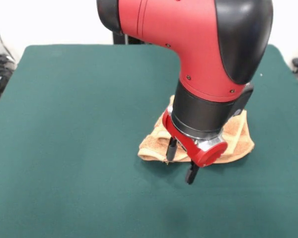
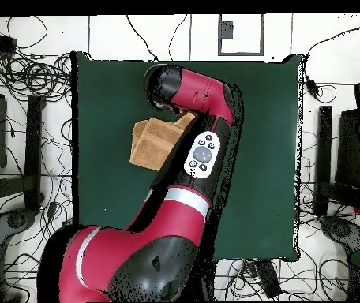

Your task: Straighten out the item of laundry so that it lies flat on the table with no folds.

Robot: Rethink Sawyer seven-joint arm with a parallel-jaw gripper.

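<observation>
bare green table (image 1: 64, 148) fills the foreground, nothing on it near the camera. next back is the gripper (image 1: 182, 161), two dark fingers pointing down, spread with a clear gap between them, holding nothing. one finger sits over the towel's front edge, the other looks to be off the cloth over bare felt; can't tell if either tip touches. the towel (image 1: 238, 139) is bunched in a crumpled heap right of table centre in the front view, mostly hidden behind the wrist. overhead shows it (image 2: 153, 140) as a folded wad with stacked layers, partly under the arm. so flattening hasn't really got anywhere: my read is this is the approach/grasp step on the near edge. next move calls for closing on one layer of that edge only, then dragging outward to open the fold; grabbing several layers would just slide the whole wad. room is no issue: the heap is well apart from every table edge, with open felt on all sides, most of it toward the far edge and the front view's left.
</observation>
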